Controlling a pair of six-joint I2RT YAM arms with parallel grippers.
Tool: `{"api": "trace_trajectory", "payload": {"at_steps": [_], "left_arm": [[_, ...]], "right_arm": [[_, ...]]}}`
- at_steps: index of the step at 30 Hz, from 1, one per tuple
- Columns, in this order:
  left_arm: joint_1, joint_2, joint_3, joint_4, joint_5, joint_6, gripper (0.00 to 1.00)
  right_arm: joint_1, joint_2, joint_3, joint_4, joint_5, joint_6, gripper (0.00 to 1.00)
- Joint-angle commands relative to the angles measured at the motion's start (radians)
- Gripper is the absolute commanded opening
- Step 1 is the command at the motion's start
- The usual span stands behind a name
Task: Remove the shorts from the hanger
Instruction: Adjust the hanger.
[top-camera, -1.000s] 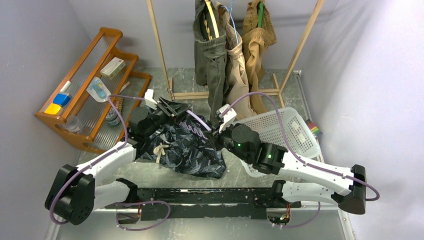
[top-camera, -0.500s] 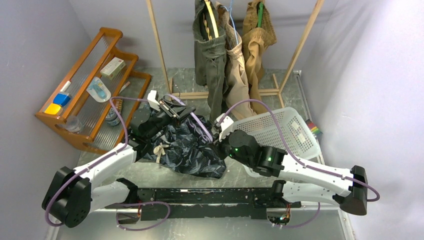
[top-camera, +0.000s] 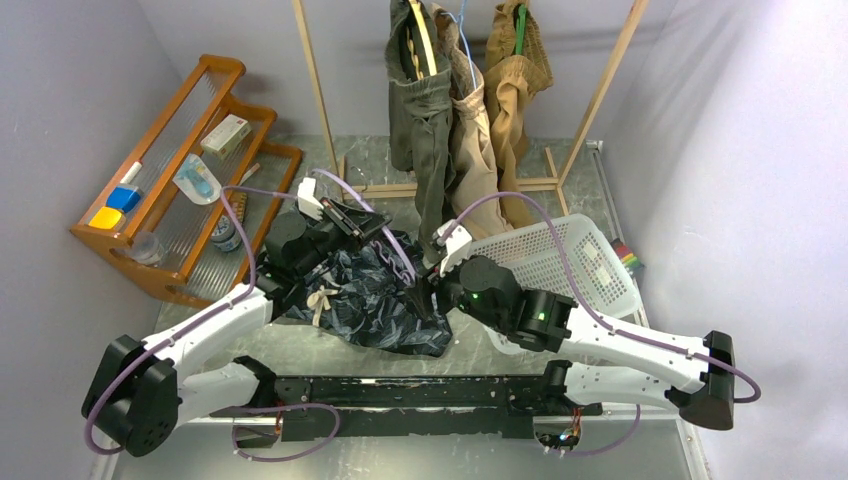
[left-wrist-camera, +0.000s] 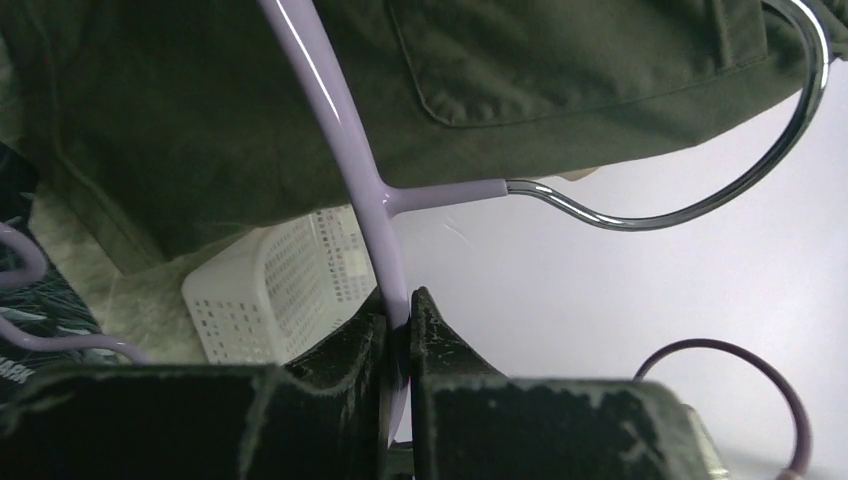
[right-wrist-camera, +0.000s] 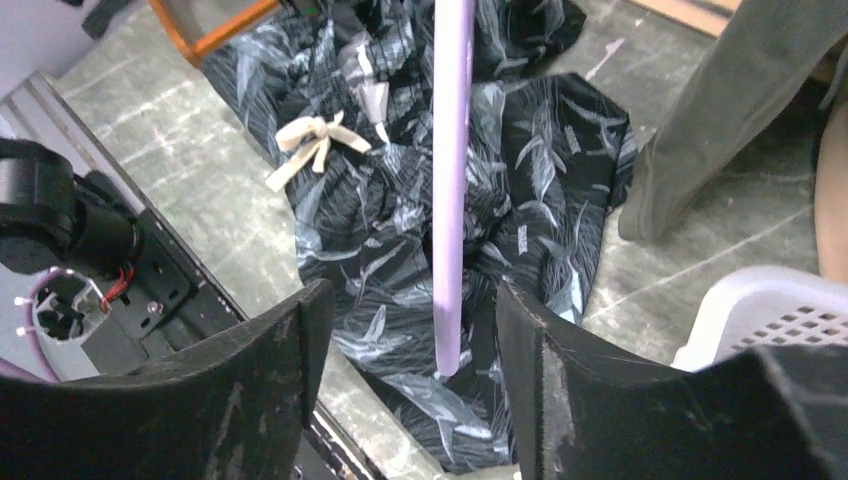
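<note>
Snag risk: left tool (left-wrist-camera: 398, 325) pinches the hanger (left-wrist-camera: 340, 120), right tool (right-wrist-camera: 408, 300) spread either side of its bar; navy shorts (right-wrist-camera: 520, 170) below could catch and drag along.

Your top view is evenly lit from above, with soft shadows and some glare. Your left wrist view is dim and backlit: the olive green cloth shorts (left-wrist-camera: 550, 60) go dark, a white sheen streaks the lavender plastic hanger (left-wrist-camera: 340, 120), and the left gripper (left-wrist-camera: 399, 318) is blurred. In your right wrist view the right gripper (right-wrist-camera: 410, 300) looks soft too, while the navy leaf-print shorts (right-wrist-camera: 540, 180) are sharp.
</note>
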Motion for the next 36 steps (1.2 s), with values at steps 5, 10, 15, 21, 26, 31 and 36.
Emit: {"api": "trace_trajectory", "payload": {"at_steps": [5,10,15,21,26,31,36], "left_arm": [[-0.011,-0.051,0.047,-0.050,-0.063,0.051,0.07],[-0.016,-0.064,0.042,-0.040,-0.055,0.034,0.07],[-0.016,-0.091,0.029,-0.031,-0.055,0.021,0.07],[-0.016,-0.102,0.033,-0.018,-0.031,0.014,0.07],[-0.016,-0.108,0.025,0.000,-0.011,0.007,0.07],[-0.015,-0.117,0.024,0.005,0.007,-0.001,0.07],[-0.016,-0.123,0.016,0.023,0.015,-0.012,0.07]], "right_arm": [[0.001,0.087,0.058,0.088,0.033,0.016,0.65],[0.002,0.128,0.067,0.112,0.110,0.033,0.55],[0.001,0.140,0.055,0.129,0.128,0.022,0.50],[0.001,0.170,0.059,0.145,0.073,0.026,0.38],[0.001,0.164,0.054,0.165,0.099,0.021,0.26],[0.002,0.180,0.066,0.149,0.103,-0.003,0.26],[0.001,0.189,0.072,0.163,0.110,-0.001,0.30]]}}
